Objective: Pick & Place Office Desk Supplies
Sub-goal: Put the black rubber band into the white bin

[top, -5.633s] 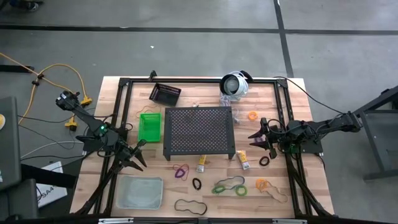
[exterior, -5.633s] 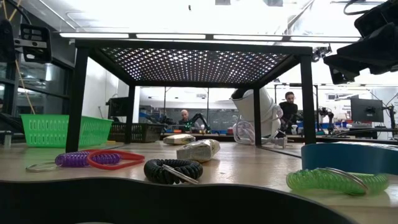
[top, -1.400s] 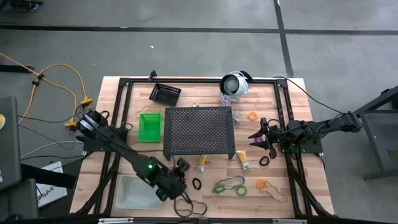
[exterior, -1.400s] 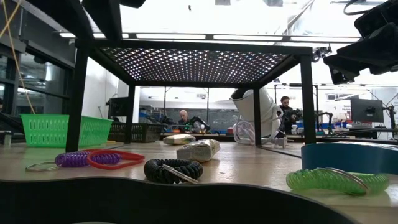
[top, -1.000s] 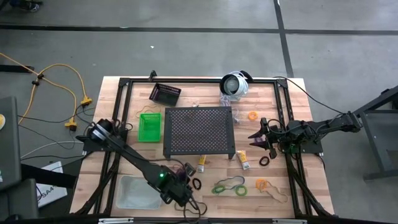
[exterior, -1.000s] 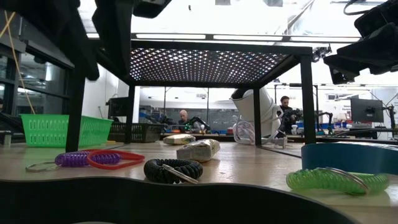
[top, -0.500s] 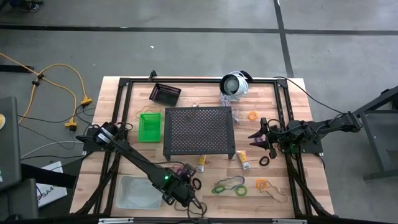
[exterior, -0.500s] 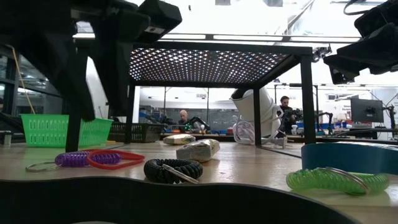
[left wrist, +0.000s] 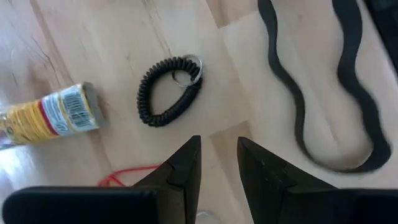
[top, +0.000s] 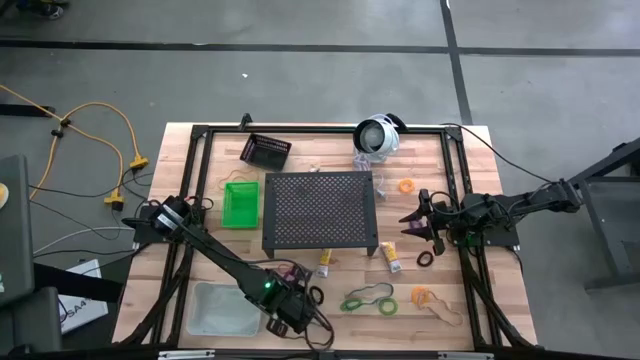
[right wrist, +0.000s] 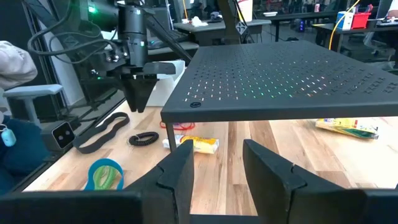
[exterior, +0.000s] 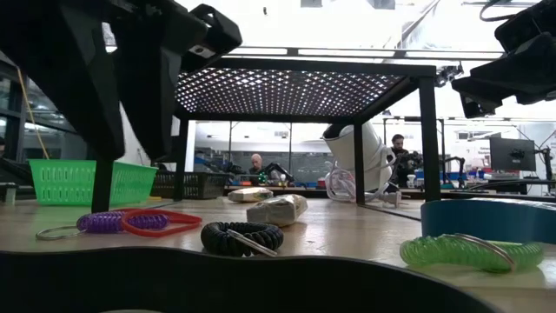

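My left claw (left wrist: 217,165) hangs over the near edge of the table, fingers pointing down with a narrow gap between them and nothing in it. I hold it that way because the things here are small and thin, so a tight opening should be enough to straddle a coil. Just ahead of my fingertips lies the black coil loop (left wrist: 168,90) with its little metal ring, flat on the wood and not touching me; I judge it my nearest target. To one side of it, a little farther off, a yellow tube (left wrist: 46,115) lies on its side. On the other side the long black rubber band (left wrist: 323,93) snakes across the boards, well clear of the coil. A sliver of red band (left wrist: 127,177) shows right beside my finger.

Farther out, the clear bin (top: 222,308) sits close by my arm, a short carry if the coil belongs there. The green bin (top: 240,203) stands beside the perforated stand (top: 320,212) and the black bin beyond it.

My right claw (top: 416,225) waits at the far side of that stand, fingers partly apart and empty, with a small black loop (top: 426,259) near it.
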You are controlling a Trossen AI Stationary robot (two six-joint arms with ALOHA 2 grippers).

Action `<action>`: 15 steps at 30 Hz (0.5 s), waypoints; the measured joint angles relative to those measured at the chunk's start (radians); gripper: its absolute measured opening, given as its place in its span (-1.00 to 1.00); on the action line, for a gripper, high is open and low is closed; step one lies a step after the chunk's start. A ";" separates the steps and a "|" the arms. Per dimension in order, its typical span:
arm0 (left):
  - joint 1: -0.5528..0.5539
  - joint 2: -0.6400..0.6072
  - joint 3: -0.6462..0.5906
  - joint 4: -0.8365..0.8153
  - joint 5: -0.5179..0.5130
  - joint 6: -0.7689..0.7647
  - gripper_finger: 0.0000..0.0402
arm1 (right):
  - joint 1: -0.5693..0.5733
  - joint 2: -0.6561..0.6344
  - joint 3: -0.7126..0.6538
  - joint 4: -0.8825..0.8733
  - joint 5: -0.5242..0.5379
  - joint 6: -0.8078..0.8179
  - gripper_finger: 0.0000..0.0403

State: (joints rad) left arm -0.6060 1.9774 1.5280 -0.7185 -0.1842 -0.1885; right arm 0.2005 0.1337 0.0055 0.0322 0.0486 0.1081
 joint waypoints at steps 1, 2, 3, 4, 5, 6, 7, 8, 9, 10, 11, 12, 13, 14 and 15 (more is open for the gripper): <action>-0.001 0.000 0.000 0.001 0.001 -0.027 -0.52 | 0.000 0.000 0.000 0.000 0.000 0.000 -0.38; -0.003 0.000 0.000 0.002 0.001 -0.054 -0.52 | 0.000 0.000 0.000 0.000 0.000 0.000 -0.38; -0.004 0.000 0.000 0.005 0.004 -0.080 -0.52 | 0.000 0.000 0.000 0.000 0.000 0.000 -0.38; -0.006 0.000 0.000 0.008 0.005 -0.104 -0.52 | 0.000 0.000 0.000 0.000 0.000 0.000 -0.38; -0.008 0.000 0.000 0.014 0.007 -0.124 -0.52 | 0.000 0.000 0.000 0.000 0.000 0.000 -0.38; -0.011 0.000 0.000 0.020 0.011 -0.142 -0.52 | 0.000 0.000 0.000 0.000 0.000 0.000 -0.38; -0.014 0.000 0.000 0.021 0.014 -0.165 -0.52 | 0.000 0.000 0.000 0.000 0.000 0.000 -0.38; -0.019 0.000 0.000 0.022 0.015 -0.190 -0.52 | 0.000 0.000 0.000 0.000 0.000 0.000 -0.38; -0.023 0.000 0.000 0.025 0.014 -0.218 -0.52 | 0.000 0.000 0.000 0.000 0.000 0.000 -0.38; -0.028 0.000 0.000 0.028 0.015 -0.246 -0.52 | 0.000 0.000 0.000 0.000 0.000 0.000 -0.38; -0.032 0.000 0.000 0.028 0.015 -0.275 -0.52 | 0.000 0.000 0.000 0.000 0.000 0.000 -0.38; -0.036 0.000 0.000 0.028 0.015 -0.306 -0.52 | 0.000 0.000 0.000 0.000 0.000 0.000 -0.38; -0.040 0.000 0.000 0.028 0.017 -0.335 -0.52 | 0.000 0.000 0.000 0.000 0.000 0.000 -0.38; -0.042 0.000 0.000 0.028 0.027 -0.364 -0.52 | 0.000 0.000 0.000 0.000 0.000 0.000 -0.38; -0.043 0.000 0.000 0.028 0.044 -0.387 -0.52 | 0.000 0.000 0.000 0.000 0.000 0.000 -0.38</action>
State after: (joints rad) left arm -0.6487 1.9774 1.5280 -0.6906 -0.1399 -0.5753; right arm 0.2005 0.1337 0.0059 0.0326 0.0486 0.1078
